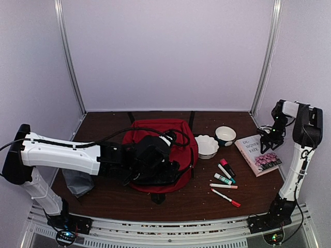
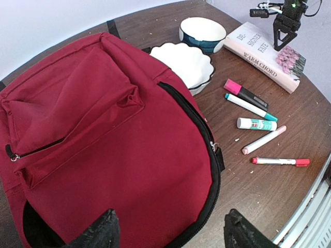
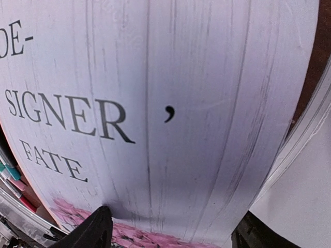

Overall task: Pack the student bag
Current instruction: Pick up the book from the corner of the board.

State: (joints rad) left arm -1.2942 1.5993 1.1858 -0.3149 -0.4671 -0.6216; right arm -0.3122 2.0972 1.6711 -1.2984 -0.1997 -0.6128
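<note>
Right hand [image 3: 173, 231], spread wide, close over the book [image 3: 170, 103] — white lettered cover

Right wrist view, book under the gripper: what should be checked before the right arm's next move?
1. Jaws of right gripper open: ok.
2. It hangs above the white paperback book: ok.
3. Book flat, cover up, apart from the marker pens: ok.
4. Jaws of left gripper open, empty, above the red fabric backpack: ok.
5. Backpack's main compartment unzipped: cannot tell.
6. Straight way from book to backpack free: not ok; white scalloped bowl and dark-sided bowl stand between.
</note>
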